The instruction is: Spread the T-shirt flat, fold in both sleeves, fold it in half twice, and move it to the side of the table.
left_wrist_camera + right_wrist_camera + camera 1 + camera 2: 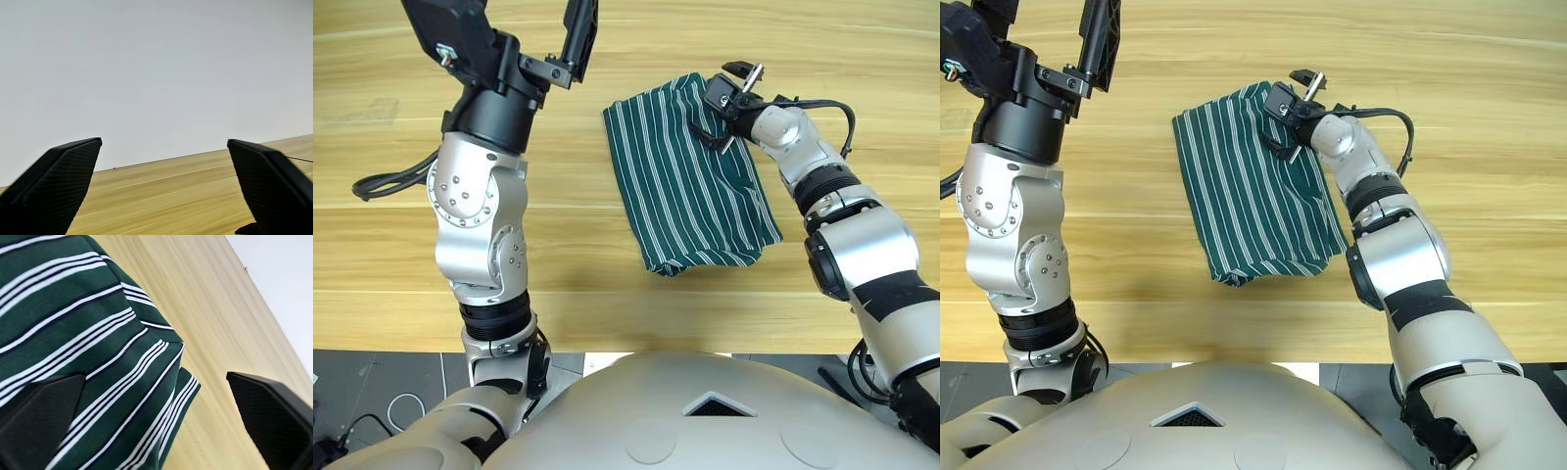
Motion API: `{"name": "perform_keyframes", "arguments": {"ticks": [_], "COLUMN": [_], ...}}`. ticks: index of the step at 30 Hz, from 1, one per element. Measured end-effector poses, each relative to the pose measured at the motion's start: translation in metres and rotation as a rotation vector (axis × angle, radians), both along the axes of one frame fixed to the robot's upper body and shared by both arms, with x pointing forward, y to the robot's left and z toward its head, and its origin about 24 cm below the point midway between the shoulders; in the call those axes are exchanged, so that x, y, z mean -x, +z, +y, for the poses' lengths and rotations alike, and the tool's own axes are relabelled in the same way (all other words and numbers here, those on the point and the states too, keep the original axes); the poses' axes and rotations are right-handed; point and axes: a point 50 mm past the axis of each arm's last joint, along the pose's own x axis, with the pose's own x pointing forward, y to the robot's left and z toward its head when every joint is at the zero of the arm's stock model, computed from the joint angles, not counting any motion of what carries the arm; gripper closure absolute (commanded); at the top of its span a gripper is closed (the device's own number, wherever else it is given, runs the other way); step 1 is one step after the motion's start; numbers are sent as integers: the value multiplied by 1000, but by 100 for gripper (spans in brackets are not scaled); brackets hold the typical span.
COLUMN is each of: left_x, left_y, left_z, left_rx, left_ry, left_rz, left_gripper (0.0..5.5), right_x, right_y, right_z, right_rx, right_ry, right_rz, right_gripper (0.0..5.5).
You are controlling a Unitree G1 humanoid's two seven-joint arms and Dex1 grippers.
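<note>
Your light wooden worktop (391, 245) carries a dark green T-shirt with thin white stripes (690, 186), folded into a compact oblong. It lies a little right of centre, with its long side running away from you and its near end angled toward your right.

Your right pincer (155, 377) sits at the shirt's far right corner, and its two black fingers are spread wide. One finger (39, 416) is over the striped cloth. The other (274, 411) is over bare wood just beyond the folded edge. You cannot tell whether either finger touches the cloth. A black cable (822, 106) loops from that wrist.

Your left pincer (164, 141) is held up above the worktop on the far left, well apart from the shirt. Its fingers are also spread wide and it is empty. A pale grey wall (156, 58) rises beyond the worktop's far edge.
</note>
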Motion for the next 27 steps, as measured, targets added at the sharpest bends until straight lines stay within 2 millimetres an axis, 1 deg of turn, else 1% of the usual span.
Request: {"name": "perform_keyframes", "arguments": {"ticks": [6, 8, 10, 11, 14, 18, 21, 23, 27], "left_x": [0, 0, 0, 0, 1, 2, 3, 3, 2], "left_y": [0, 0, 0, 0, -1, 1, 1, 0, -3], "left_z": [0, 0, 0, 1, 1, 1, 2, 2, 4], "left_rx": [-2, -4, -4, -5, -6, -8, -14, -16, -30], "left_ry": [-1, -2, -3, -2, 0, -3, 0, 0, 6], "left_rz": [-1, -3, -4, -4, -1, -11, -10, -6, 8], "left_gripper": [74, 74, 74, 74, 74, 74, 74, 74, 74], "right_x": [4, 7, 9, 11, 16, 26, 35, 41, 44], "right_y": [-4, -6, -7, -7, -7, -8, -9, -11, -7], "right_z": [-4, -9, -18, -28, -48, -64, -68, -65, -63], "right_rx": [-72, -82, -82, -77, -63, -54, -71, -90, -157], "right_ry": [-19, -23, -36, -53, -73, -62, -50, -31, -44], "right_rz": [7, -2, -15, -24, -54, -85, -88, -88, -116], "right_gripper": [13, 13, 13, 13, 13, 13, 13, 13, 13]}}
